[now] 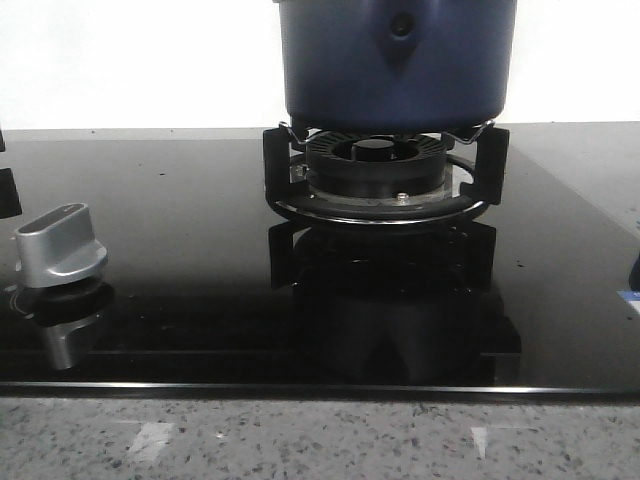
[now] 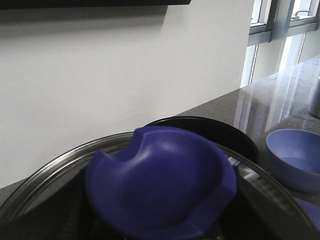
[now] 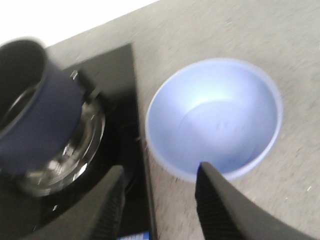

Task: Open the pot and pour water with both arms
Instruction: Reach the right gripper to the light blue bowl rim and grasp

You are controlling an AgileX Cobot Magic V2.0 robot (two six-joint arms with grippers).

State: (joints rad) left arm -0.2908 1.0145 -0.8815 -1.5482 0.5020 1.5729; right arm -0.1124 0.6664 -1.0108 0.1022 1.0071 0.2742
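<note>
The pot [image 1: 397, 62] is sitting on the burner stand [image 1: 385, 180] of the black glass hob [image 1: 180, 260]. Its glass lid [image 2: 65, 170], blue knob [image 2: 160, 187] uppermost, is filling the left wrist view, so the opening step looks underway, though I cannot tell how the left gripper is set. The right gripper [image 3: 157, 200] is hanging wide open and empty over the blue bowl [image 3: 215, 117] on the speckled bench [image 3: 250, 40] just beside the hob; next it needs to be reaching for the bowl, with a white wall [image 2: 100, 75] and windows [image 2: 280, 30] behind.

white wall [image 2: 100, 90] | windows [image 2: 280, 30] lit by daylight | speckled grey stone counter [image 1: 300, 440]
</note>
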